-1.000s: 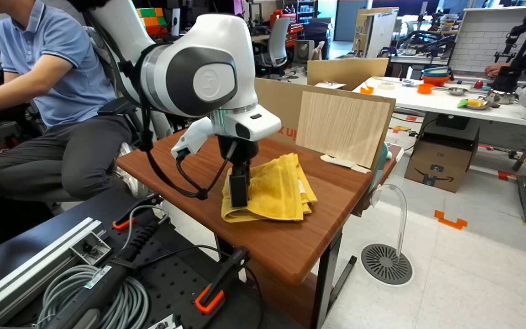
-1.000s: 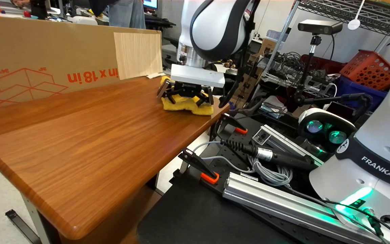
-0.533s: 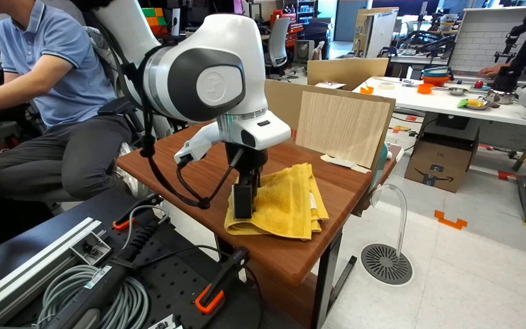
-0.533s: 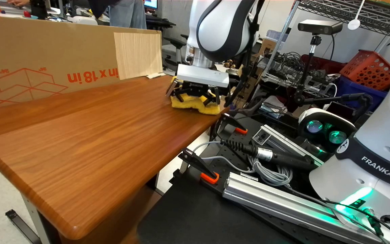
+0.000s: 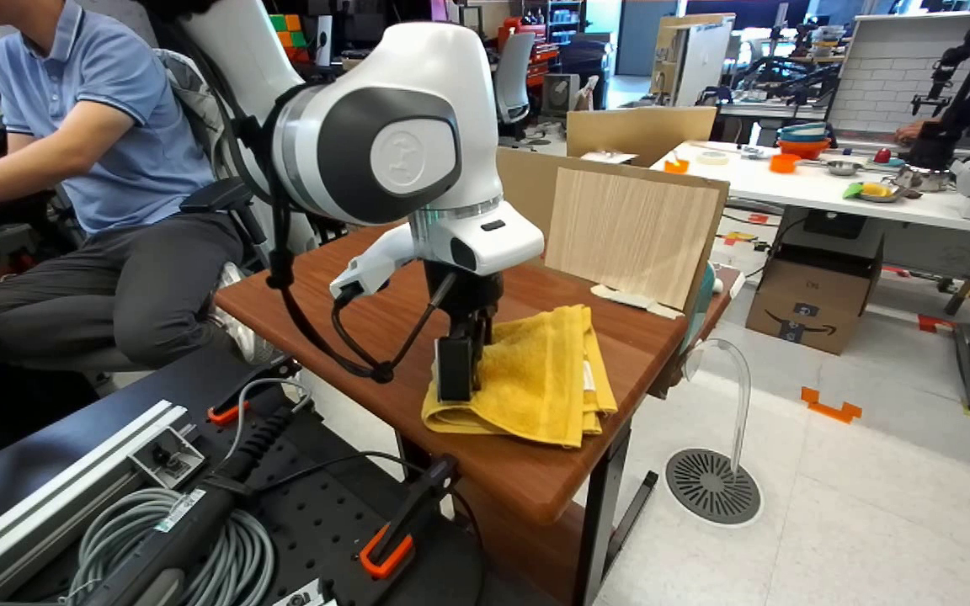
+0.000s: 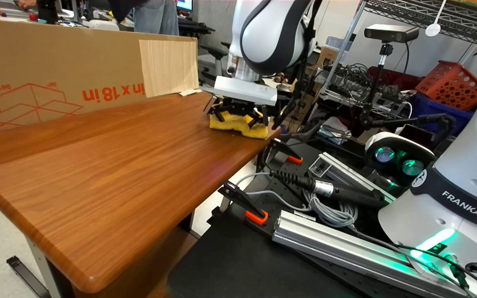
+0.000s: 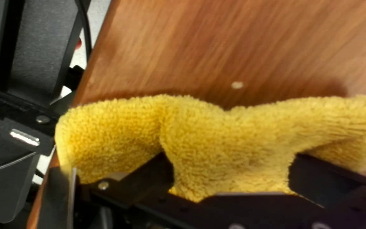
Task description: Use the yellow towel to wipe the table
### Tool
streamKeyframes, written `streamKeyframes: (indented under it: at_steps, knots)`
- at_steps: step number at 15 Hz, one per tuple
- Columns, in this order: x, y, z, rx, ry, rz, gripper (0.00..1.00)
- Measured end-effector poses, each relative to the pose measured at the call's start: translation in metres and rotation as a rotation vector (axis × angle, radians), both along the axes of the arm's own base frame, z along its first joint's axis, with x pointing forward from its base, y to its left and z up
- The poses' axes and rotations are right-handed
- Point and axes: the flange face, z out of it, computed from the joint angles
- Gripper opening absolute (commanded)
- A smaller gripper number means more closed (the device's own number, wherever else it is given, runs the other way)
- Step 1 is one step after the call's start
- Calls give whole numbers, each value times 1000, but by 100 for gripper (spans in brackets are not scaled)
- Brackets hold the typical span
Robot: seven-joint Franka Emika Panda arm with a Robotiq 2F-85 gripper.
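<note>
A folded yellow towel (image 5: 540,370) lies on the brown wooden table (image 5: 350,307), near one end. It also shows in an exterior view (image 6: 257,131) and in the wrist view (image 7: 230,136). My gripper (image 5: 458,370) points down at one side of the towel. In the wrist view its two black fingers (image 7: 230,167) straddle a bunched part of the towel, with thick cloth between them. In an exterior view the gripper (image 6: 238,118) sits low over the table with the towel's edge bulging below it. A small pale speck (image 7: 237,85) lies on the table just beyond the towel.
A cardboard panel (image 6: 56,70) with a light wood-grain sheet (image 6: 170,68) stands along one table side. Black clamps with orange pads (image 5: 386,551), cables and an aluminium bar (image 6: 338,248) lie on the black base beside the table. A person (image 5: 106,143) sits nearby.
The gripper and towel have slid together across the table, to the right in both exterior views and nearer the camera in one of them. The motion is small over the last half second.
</note>
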Motion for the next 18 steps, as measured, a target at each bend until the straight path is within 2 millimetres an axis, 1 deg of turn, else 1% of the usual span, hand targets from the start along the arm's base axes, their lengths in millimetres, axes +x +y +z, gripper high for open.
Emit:
streamKeyframes:
  at_steps: [5,7,9,11,15,18]
  knots:
    - [27,78,-2,18,-31,149,100]
    - [34,105,-2,21,-42,201,100]
    - [35,135,-2,29,-48,259,100]
    - [31,169,-2,40,-52,329,100]
    - [9,240,-2,50,-51,511,100]
    - [-9,278,-2,42,-60,642,100]
